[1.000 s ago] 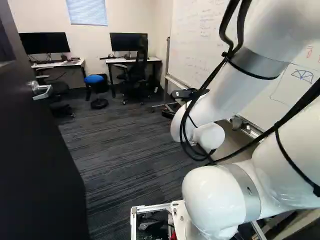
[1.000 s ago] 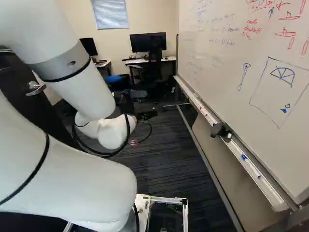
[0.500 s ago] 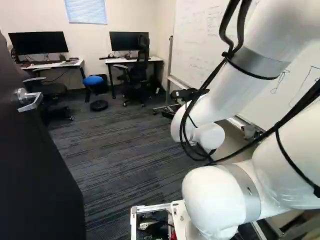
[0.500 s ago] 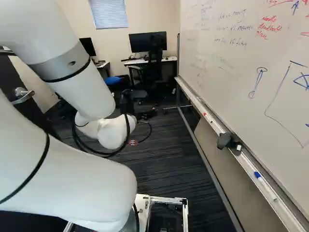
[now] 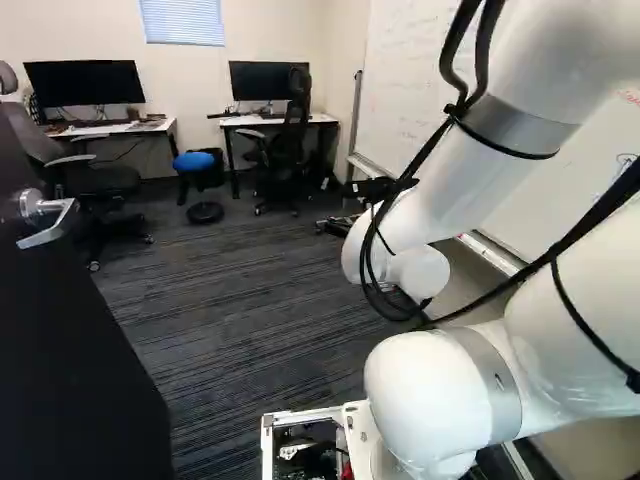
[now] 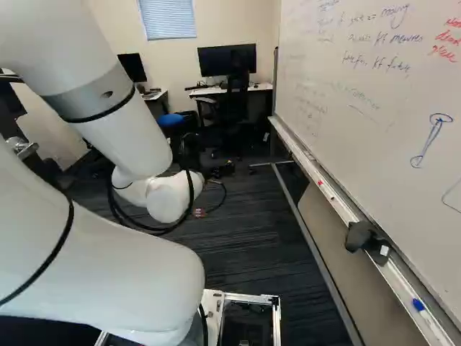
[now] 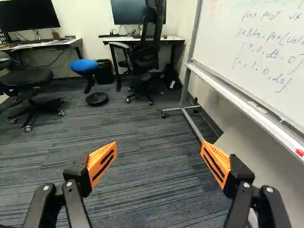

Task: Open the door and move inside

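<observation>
While poised between open door (image 5: 75, 340) and whiteboard (image 6: 360, 122), holding pincer (image 6: 219, 170) released above carpet (image 7: 142, 128); facing office chair (image 7: 145, 59) and blue stool (image 7: 84, 65).

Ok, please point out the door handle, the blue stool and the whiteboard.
Door handle (image 5: 33, 204), left base view, on round base.
Blue stool (image 7: 84, 65), wrist view, on seat.
Whiteboard (image 7: 259, 52), wrist view, on writing surface.

Door (image 5: 70, 360) cut off by left base view's edge, partly behind arm (image 6: 108, 277) in right; whiteboard (image 6: 338, 108) cropped.
</observation>
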